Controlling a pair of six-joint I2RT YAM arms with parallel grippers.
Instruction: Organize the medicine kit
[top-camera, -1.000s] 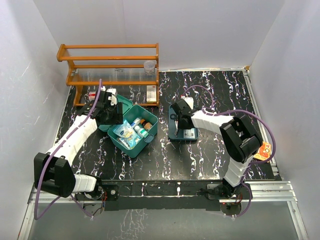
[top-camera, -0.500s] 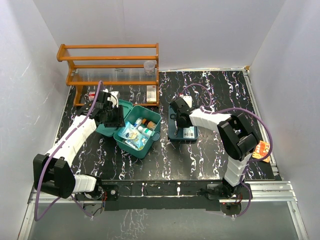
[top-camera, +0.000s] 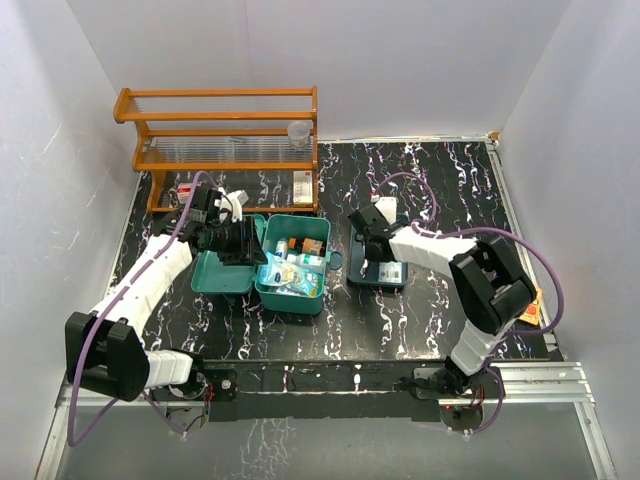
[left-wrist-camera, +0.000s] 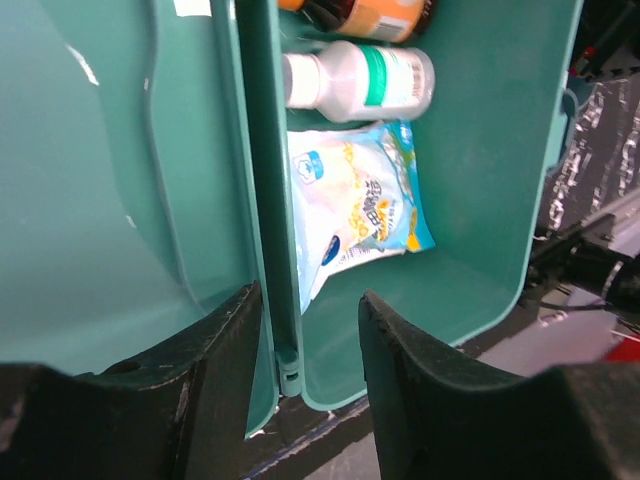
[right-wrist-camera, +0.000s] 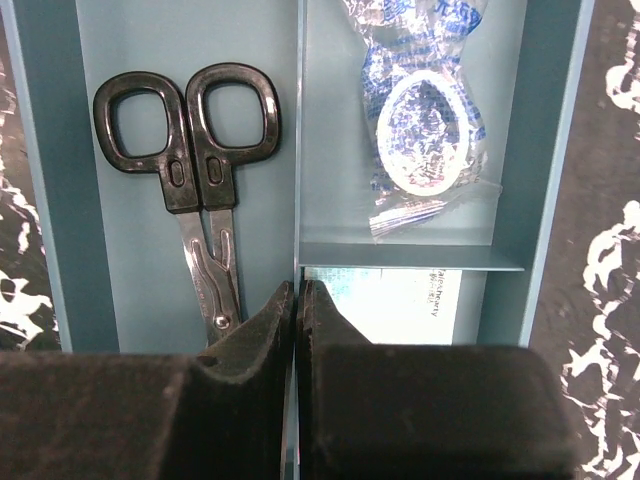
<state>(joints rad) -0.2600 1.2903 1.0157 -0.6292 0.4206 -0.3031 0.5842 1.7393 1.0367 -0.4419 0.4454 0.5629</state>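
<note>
The teal medicine kit (top-camera: 296, 264) lies open, its lid (top-camera: 224, 272) flat to the left. Inside are a white bottle (left-wrist-camera: 358, 86), an amber bottle (left-wrist-camera: 372, 12) and a blue-white pouch (left-wrist-camera: 362, 205). My left gripper (top-camera: 242, 248) (left-wrist-camera: 305, 330) straddles the hinge edge, one finger on the lid side and one inside the box, still part open. My right gripper (top-camera: 372, 240) (right-wrist-camera: 298, 300) is shut on the thin middle divider of a flat teal tray (top-camera: 381, 276) (right-wrist-camera: 50, 200). The tray holds black-handled scissors (right-wrist-camera: 195, 180), a clear bagged roll (right-wrist-camera: 425, 120) and a white card (right-wrist-camera: 400, 305).
A wooden rack (top-camera: 225, 130) stands at the back left with a clear cup (top-camera: 299, 132) on it. Small boxes (top-camera: 302, 187) lie under it. An orange packet (top-camera: 530, 305) lies by the right arm near the right wall.
The kit has swung round and slid right and nearer with my left gripper on its hinge edge. The tray shifted slightly right with my right gripper, whose jaws closed on the divider.
</note>
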